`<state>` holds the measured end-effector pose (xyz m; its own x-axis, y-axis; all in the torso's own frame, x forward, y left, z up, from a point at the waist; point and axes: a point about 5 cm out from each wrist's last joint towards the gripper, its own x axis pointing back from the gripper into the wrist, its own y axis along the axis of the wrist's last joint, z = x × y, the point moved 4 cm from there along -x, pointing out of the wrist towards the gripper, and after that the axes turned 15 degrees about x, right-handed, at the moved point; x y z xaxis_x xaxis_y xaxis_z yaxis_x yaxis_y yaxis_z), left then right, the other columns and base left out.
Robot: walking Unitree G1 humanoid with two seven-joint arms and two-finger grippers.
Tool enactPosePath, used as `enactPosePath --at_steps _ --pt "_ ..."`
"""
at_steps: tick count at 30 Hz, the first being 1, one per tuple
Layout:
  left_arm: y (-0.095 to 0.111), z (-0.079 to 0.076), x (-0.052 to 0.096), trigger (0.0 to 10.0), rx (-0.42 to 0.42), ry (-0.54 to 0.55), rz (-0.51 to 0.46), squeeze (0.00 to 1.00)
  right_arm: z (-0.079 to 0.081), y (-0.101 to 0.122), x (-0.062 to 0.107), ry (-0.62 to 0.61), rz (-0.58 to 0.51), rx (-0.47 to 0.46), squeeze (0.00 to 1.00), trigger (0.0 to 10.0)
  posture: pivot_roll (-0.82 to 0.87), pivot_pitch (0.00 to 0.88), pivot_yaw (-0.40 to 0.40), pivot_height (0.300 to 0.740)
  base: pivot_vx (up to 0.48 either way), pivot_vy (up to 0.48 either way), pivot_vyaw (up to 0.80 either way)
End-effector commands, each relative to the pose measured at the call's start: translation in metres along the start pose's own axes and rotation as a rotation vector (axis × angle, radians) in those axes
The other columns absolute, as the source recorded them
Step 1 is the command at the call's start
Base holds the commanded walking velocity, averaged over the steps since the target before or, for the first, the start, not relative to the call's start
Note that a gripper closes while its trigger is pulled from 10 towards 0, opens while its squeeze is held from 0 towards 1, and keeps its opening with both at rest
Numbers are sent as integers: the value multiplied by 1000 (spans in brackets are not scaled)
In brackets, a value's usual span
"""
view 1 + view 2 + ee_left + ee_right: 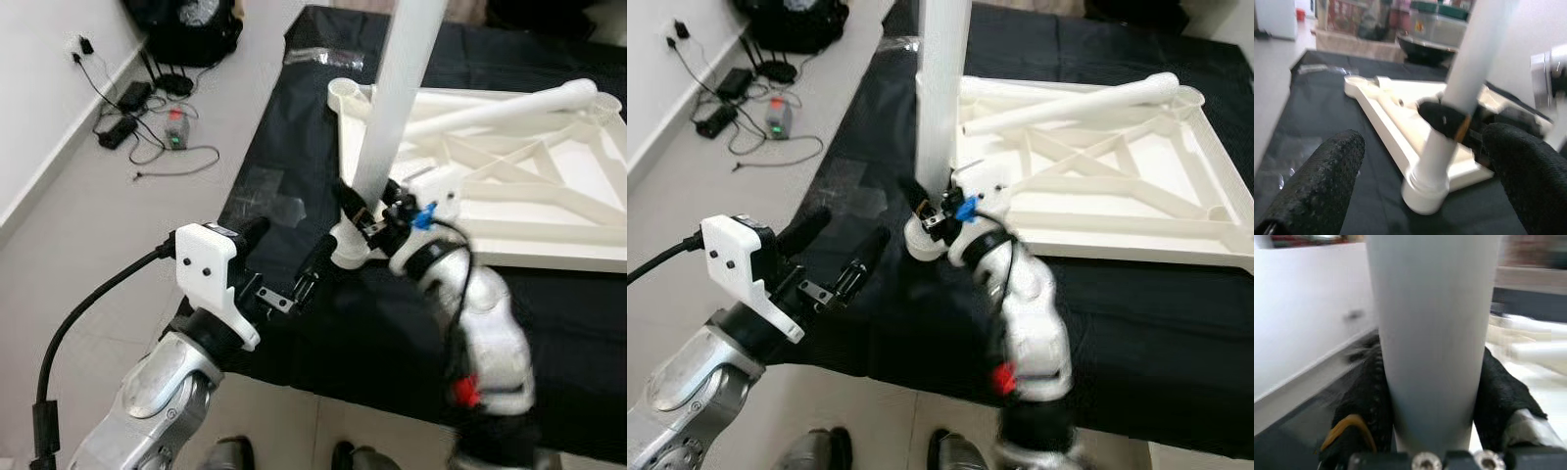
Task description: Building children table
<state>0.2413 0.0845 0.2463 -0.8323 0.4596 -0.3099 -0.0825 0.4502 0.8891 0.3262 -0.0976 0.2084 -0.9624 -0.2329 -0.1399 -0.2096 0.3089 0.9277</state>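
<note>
One white plastic tube leg (392, 98) is standing upright in the near-left corner socket (924, 238) of the upturned white ribbed children's table panel (549, 196), which is lying on the black-covered tabletop (284, 176). The right gripper (364, 217) is clamping the leg low down. The left gripper (284, 269) is hovering near, fingers apart. Seating this leg looks to be the step in hand; next probably calls for twisting or pressing it home, then fitting the loose leg (1068, 103).

I can read no text, label, brand or number anywhere here. The containers (1435, 22) behind the table carry coloured labels, but they're too blurred for me to make out.
</note>
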Motion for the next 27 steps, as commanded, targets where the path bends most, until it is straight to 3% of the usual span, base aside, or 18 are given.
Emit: enactPosePath --at_steps 1,3,4,5,6,7,8,13,14,19,20,23,24,27 --pt "-2 1 -2 10000 -9 -6 1 0 20 -66 6 64 262 32 0 0 -6 140 -54 740 0 0 0" --pt "-2 1 -2 10000 -9 -6 1 0 20 -66 6 64 262 32 0 0 -6 140 -54 740 0 0 0" --pt "-2 1 -3 10000 -13 -4 -4 0 21 -61 -5 81 230 32 0 0 8 132 -53 740 0 0 0" --pt "-2 1 -3 10000 -13 -4 -4 0 21 -61 -5 81 230 32 0 0 8 132 -53 740 0 0 0" --pt "-1 2 -4 10000 -18 1 -7 0 14 -58 -15 81 217 37 0 2510 9 133 -49 740 0 0 0" --pt "-1 2 -4 10000 -18 1 -7 0 14 -58 -15 81 217 37 0 2510 9 133 -49 740 0 0 0" --pt "-1 3 -4 10000 -22 6 -10 0 5 -55 -18 76 223 47 0 10000 15 142 -49 740 0 0 0" --pt "-1 3 -3 10000 -25 10 -10 0 -1 -33 -21 181 155 36 0 10000 25 157 -47 740 0 0 0" --pt "-2 3 -3 10000 -24 10 -9 0 3 -22 -23 257 102 34 1000 10000 23 161 -38 740 0 0 0" --pt "-2 3 -3 10000 -24 12 -9 0 10 -5 -23 399 17 29 1000 10000 45 168 -35 740 0 0 0" --pt "-1 3 -3 10000 -25 14 -8 0 6 6 -25 540 -63 64 1000 10000 47 172 -19 740 0 0 0" --pt "-1 3 -3 10000 -25 14 -8 0 6 6 -25 540 -63 64 1000 10000 47 172 -19 740 0 0 0" --pt "-1 4 -2 10000 -27 18 -8 0 1 14 -29 655 -121 92 1000 10000 54 176 -25 740 0 0 0" --pt "-1 4 -2 10000 -27 18 -8 0 1 14 -29 655 -121 92 1000 10000 54 176 -25 740 0 0 0"
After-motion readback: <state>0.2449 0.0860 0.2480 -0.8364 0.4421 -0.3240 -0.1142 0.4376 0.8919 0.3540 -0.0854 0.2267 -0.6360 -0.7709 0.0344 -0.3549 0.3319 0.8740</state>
